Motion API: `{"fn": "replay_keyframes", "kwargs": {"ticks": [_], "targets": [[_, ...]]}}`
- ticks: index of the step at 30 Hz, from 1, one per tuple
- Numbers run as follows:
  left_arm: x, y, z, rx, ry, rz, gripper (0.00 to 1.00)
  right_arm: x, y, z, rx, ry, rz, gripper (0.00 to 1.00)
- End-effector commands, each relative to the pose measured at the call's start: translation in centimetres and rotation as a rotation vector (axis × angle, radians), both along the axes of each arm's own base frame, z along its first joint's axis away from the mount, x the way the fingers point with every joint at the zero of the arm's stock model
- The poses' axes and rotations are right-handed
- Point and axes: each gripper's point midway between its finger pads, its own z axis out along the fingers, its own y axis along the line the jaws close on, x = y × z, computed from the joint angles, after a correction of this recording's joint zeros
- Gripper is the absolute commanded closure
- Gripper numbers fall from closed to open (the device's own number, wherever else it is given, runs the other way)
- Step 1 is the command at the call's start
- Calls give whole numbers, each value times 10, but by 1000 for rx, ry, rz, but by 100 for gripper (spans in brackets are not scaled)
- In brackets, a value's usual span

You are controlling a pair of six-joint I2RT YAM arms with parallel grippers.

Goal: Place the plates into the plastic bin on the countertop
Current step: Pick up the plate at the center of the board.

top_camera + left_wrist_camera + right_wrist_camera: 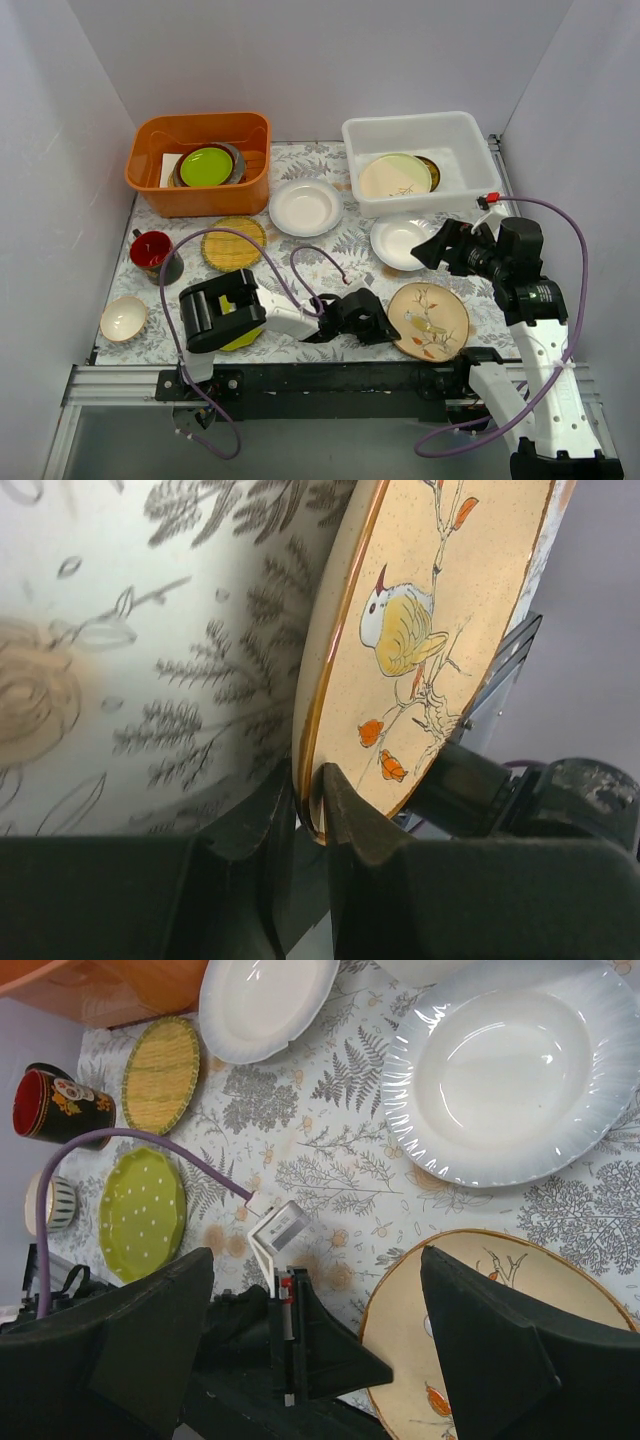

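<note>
Left end effector [310, 802] pinches floral plate [430, 630] by its rim; right end effector [320, 1295] wide, empty. Plastic bin [400, 128] holds some plates [395, 176]; several remain on desk [305, 160].

The right gripper [318, 1260] hangs with its jaws spread wide above the fern-printed table [330, 1160]. On it lie a fluted white plate [510, 1070], a bird-painted cream plate [500, 1300], a dotted lime plate [142, 1210] and a woven yellow plate [160, 1072].
</note>
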Motion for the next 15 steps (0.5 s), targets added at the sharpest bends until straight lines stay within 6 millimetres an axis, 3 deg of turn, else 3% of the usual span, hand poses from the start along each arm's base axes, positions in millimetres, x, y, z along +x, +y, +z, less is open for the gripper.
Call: {"fn": "replay_keyframes", "kwargs": {"ticks": [1, 8, 15], "targets": [[-4, 25, 7, 46, 13, 91, 100, 1, 4, 0, 18, -19, 18, 9], [-2, 41, 31, 19, -50, 129, 100, 0, 4, -2, 23, -18, 22, 9], [5, 56, 71, -22, -130, 167, 100, -1, 8, -6, 35, -16, 43, 9]]}}
